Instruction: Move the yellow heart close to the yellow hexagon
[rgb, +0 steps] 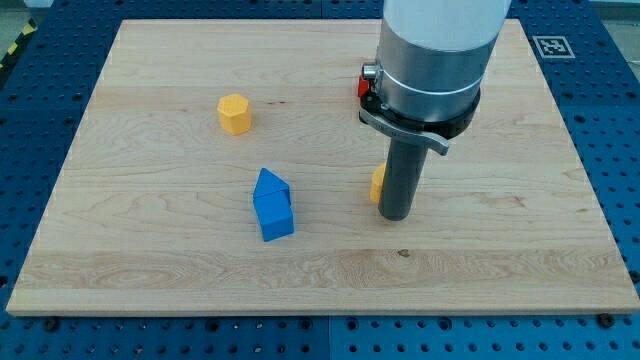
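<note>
The yellow hexagon (234, 114) sits on the wooden board (150, 220) toward the view's upper left. A yellow block, presumably the yellow heart (377, 184), shows only as a sliver at the left side of the rod, near the board's middle; its shape is mostly hidden. My tip (395, 216) rests on the board touching or right beside that yellow block, on its right. The hexagon lies far to the view's left and a little above the tip.
Two blue blocks (272, 205) lie together left of the tip, between it and the view's bottom left. A red block (365, 84) peeks out behind the arm's body at the view's upper middle.
</note>
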